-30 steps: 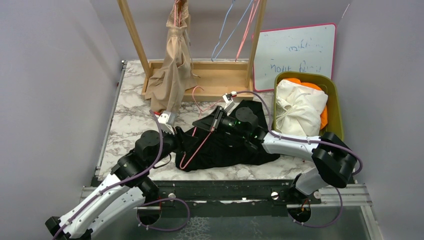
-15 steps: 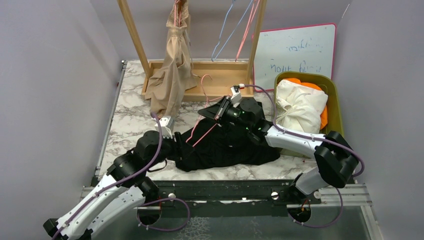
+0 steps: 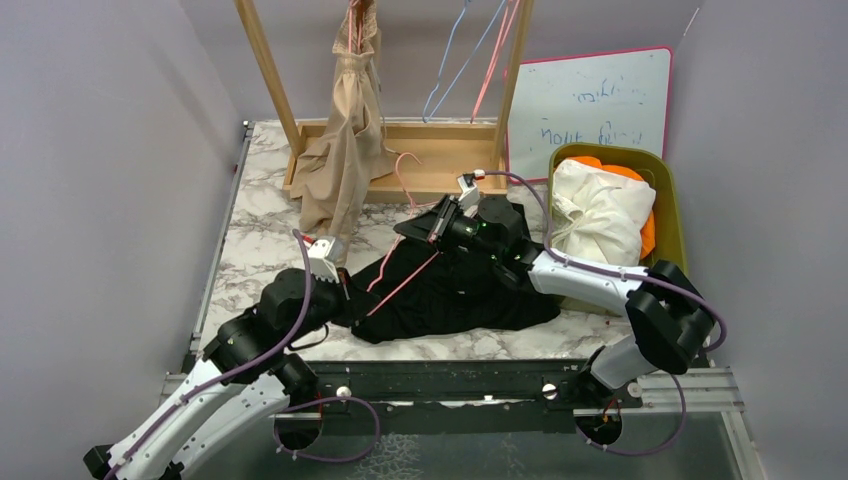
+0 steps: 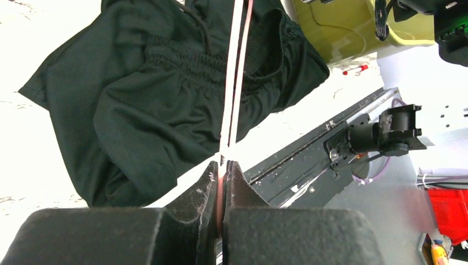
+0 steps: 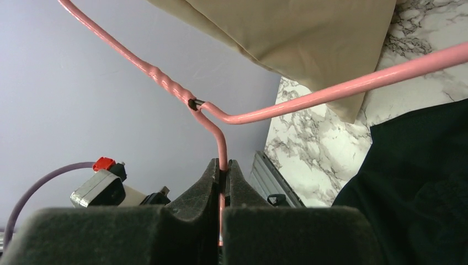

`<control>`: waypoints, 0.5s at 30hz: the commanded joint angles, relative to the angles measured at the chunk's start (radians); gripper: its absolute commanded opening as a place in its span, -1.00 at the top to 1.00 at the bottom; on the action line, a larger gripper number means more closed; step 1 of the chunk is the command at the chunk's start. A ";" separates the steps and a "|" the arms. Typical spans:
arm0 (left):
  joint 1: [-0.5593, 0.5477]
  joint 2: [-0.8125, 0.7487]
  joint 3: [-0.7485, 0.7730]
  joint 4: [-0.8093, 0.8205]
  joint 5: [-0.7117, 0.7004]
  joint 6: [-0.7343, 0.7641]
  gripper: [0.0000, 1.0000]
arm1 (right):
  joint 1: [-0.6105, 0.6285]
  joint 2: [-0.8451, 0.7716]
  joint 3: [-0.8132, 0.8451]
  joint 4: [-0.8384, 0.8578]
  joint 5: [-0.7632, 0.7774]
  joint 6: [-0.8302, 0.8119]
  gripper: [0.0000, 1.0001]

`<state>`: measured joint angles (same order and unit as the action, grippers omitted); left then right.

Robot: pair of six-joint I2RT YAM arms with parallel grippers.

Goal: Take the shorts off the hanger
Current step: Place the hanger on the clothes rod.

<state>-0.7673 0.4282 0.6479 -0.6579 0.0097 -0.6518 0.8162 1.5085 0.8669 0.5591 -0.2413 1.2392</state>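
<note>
Soft black fabric shorts (image 3: pixel 460 295) lay on the marble bench (image 3: pixel 260 240) before the wooden rack (image 3: pixel 430 160), a pink wire hanger (image 5: pixel 353 85) slanting across them. The right tool (image 5: pixel 222 165) pinched its rack-side neck, the left tool (image 4: pixel 222 165) its far end.

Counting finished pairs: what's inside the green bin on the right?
Cream-white shorts fill most of the bin, lying on orange shorts that show at the far edge and right side. Anything beneath them is covered.
</note>
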 commanded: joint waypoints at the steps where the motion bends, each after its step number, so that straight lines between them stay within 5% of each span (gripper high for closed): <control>1: 0.010 -0.019 0.025 -0.016 -0.049 -0.017 1.00 | -0.002 0.009 0.019 0.041 -0.057 -0.016 0.89; 9: 0.010 -0.012 0.093 -0.018 -0.162 0.027 1.00 | -0.002 -0.024 0.016 0.031 -0.138 -0.083 0.06; 15: 0.010 0.136 0.205 -0.016 -0.147 0.153 1.00 | -0.002 -0.131 -0.031 -0.081 -0.126 -0.161 -0.04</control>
<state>-0.7593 0.4767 0.7742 -0.6979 -0.1143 -0.6056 0.8154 1.4765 0.8654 0.5381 -0.3531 1.1503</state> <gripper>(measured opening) 0.027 0.516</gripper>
